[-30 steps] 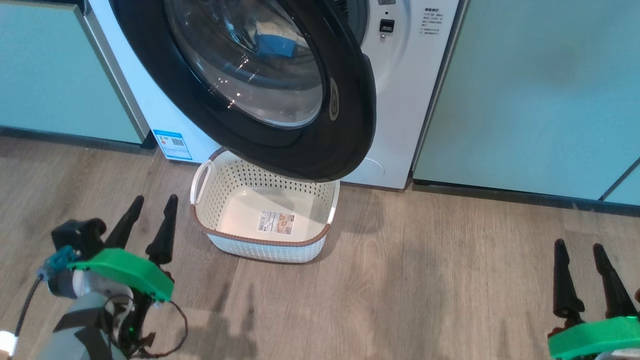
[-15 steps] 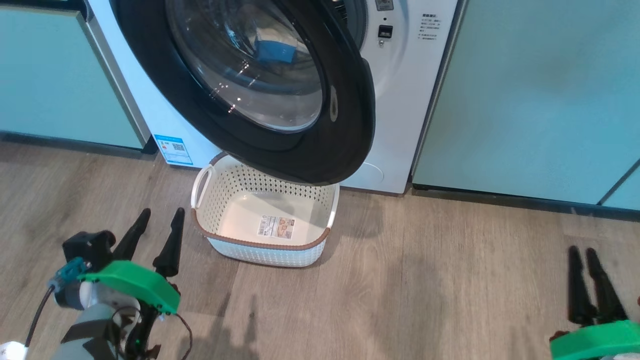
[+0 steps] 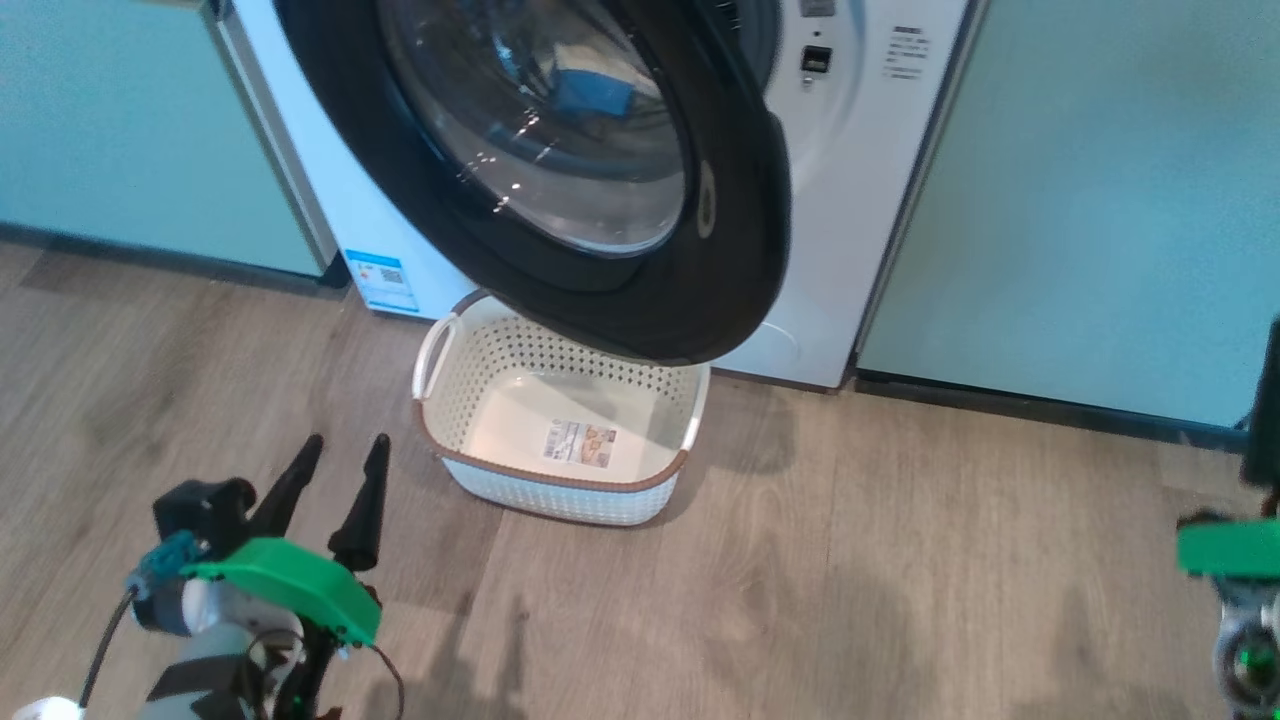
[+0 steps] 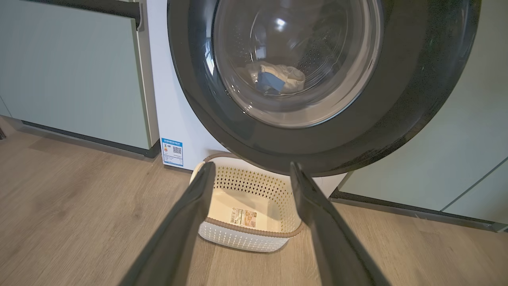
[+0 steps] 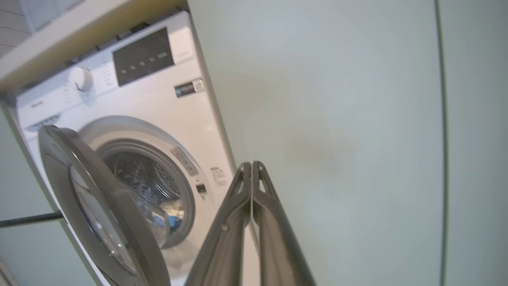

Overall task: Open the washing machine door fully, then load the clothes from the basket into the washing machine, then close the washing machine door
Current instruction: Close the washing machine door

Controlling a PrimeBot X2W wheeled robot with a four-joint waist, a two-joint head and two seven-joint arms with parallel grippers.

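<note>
Holding the left gripper low over the wood floor at near left, with both dark fingers spread wide and empty, aimed far toward the basket. Wearing a green bracket at that wrist. Carrying the right gripper raised at the far right, with fingers pressed together tip to tip on nothing, pointed at the pale green cabinet just right of the washing machine; cropped at the head view's right edge to a dark finger.

Reading little: a blue-bordered sticker with a QR code at the washing machine's lower left corner, print too small to make out; a dark display panel with pale marks beside a white dial, blurred; small lines of print right of the door opening, illegible; a small printed label on the basket's bottom, also unreadable.

Showing the washing machine door partly swung out from hinges at left, glossy black ring around a bulging clear bowl, lower edge hanging over the basket's far side. From the right wrist's side view, standing at an angle off the grey door ring, with the perforated steel drum open to sight behind it. Glimpsed through the glass, low in that drum: the clothes, a pale heap with a bright blue patch. Sitting on the floor just in front of the washing machine, under the door: cream basket, perforated walls, brown rim, white handle at left, bare bottom in sight.
</note>
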